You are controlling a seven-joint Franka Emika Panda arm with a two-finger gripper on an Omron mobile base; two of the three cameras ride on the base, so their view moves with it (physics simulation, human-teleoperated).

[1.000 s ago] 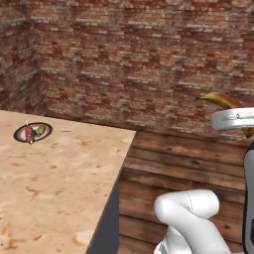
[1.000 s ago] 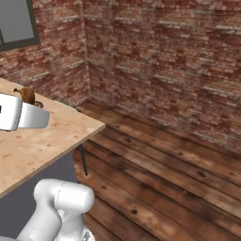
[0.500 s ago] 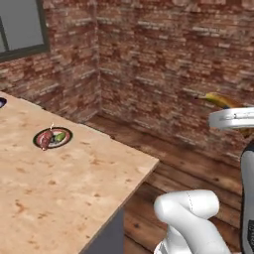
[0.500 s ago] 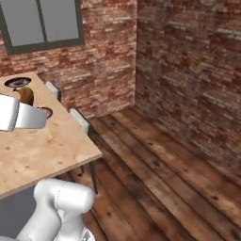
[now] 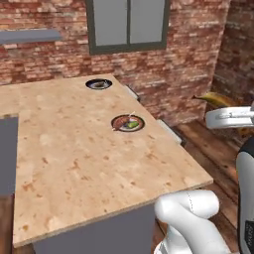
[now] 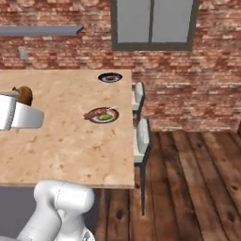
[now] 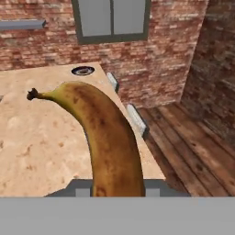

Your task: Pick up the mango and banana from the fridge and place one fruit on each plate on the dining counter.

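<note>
Banana held in the jaws beside the dining tabletop.

The jaws are closed on the banana (image 7: 108, 137), which rises from the 6 o'clock edge of the hand view, its dark stem tip curving toward 10 o'clock; in the left base view it (image 5: 217, 98) pokes out above the white arm at 3 o'clock. On the light speckled tabletop (image 5: 74, 149) two black-rimmed plates sit well apart: the near plate (image 5: 128, 123) carries a small green mango (image 5: 132, 125) and a reddish skewer (image 6: 94, 113), and the far plate (image 5: 98, 84) lies toward 12 o'clock, under the window (image 6: 153, 23).
</note>
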